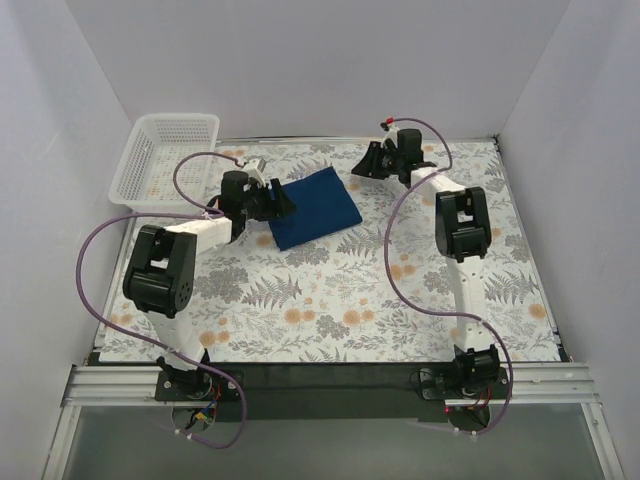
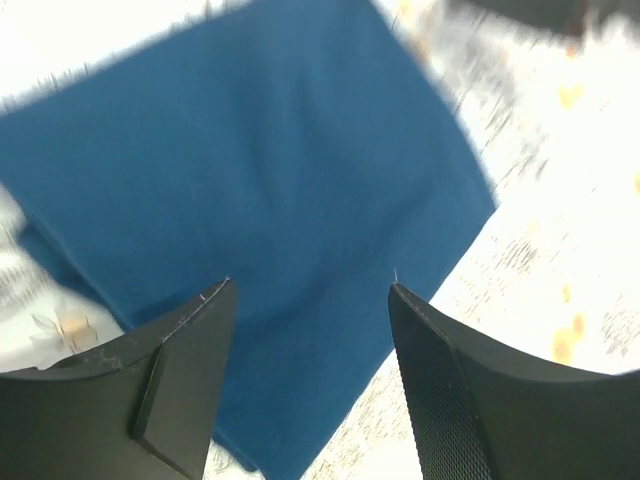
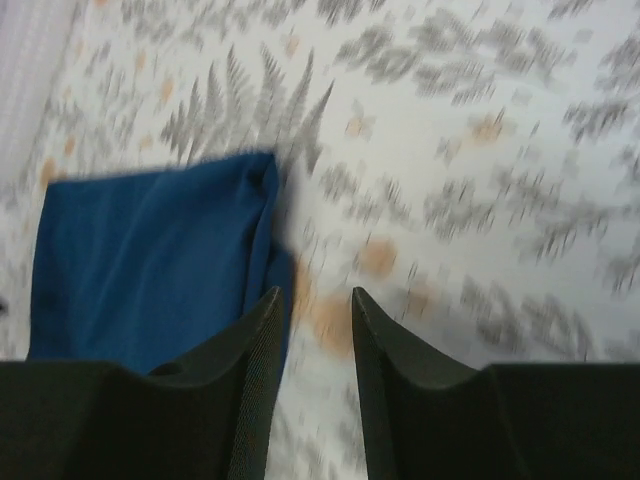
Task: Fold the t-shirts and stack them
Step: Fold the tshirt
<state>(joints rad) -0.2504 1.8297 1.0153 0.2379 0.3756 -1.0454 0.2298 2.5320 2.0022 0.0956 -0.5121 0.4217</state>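
Observation:
One navy blue t-shirt (image 1: 314,206) lies folded into a rough rectangle on the far middle of the table. No print shows on it. My left gripper (image 1: 283,203) is open and empty at the shirt's left edge; in the left wrist view the blue cloth (image 2: 260,180) fills the space beyond its spread fingers (image 2: 190,350). My right gripper (image 1: 358,165) is open and empty just right of the shirt's far corner; in the right wrist view the shirt (image 3: 150,260) lies left of its fingers (image 3: 250,350), which hang over bare tablecloth.
A white mesh basket (image 1: 165,158) stands at the back left corner. The table wears a fern and flower cloth (image 1: 380,290). White walls close in the back and both sides. Purple cables loop off both arms.

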